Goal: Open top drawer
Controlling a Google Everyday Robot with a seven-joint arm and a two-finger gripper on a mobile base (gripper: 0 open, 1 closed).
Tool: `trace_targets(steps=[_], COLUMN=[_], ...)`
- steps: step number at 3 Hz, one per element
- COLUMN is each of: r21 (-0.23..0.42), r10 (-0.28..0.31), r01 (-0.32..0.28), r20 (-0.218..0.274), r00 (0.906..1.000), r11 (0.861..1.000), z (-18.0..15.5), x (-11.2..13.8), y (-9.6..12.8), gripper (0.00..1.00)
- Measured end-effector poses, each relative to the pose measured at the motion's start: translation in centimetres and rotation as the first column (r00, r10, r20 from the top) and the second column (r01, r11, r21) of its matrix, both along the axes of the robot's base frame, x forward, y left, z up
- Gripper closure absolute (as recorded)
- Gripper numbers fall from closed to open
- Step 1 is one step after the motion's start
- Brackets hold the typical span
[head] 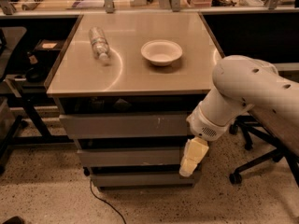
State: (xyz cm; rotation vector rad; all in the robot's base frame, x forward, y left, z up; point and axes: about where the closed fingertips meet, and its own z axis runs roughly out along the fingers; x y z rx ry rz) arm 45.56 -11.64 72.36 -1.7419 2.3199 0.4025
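Note:
The top drawer (124,124) is the tallest grey flat front under the steel counter top, with small white scuffs right of centre. It sits flush with the cabinet. Two narrower grey drawer fronts (128,156) lie below it. My gripper (186,166) hangs point-down from the white arm (247,92), in front of the cabinet's right side. Its cream tip is level with the middle and lowest drawers, below the top drawer's right end.
On the counter top (154,80) lie a clear plastic bottle (99,43) on its side and a white bowl (161,52). An office chair base (252,164) stands at the right. A black frame (28,104) stands at the left. A cable (105,202) runs on the speckled floor.

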Motion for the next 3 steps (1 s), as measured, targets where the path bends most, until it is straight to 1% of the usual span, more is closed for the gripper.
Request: trace_targets(steps=[1, 2, 3], r21=[-0.011, -0.009, -0.011], r10=[0.005, -0.020, -0.037], r01=[-0.005, 0.020, 0.038], r20=[0.009, 0.038, 0.076], r00=[0.9999, 0.9991, 0.9964], r11=[1.000, 1.000, 0.999], z=[0.0, -0.9, -1.9], x=[-0.7, -0.1, 1.8], y=[0.0, 0.2, 0.6], gripper=[0.00, 0.00, 0.00])
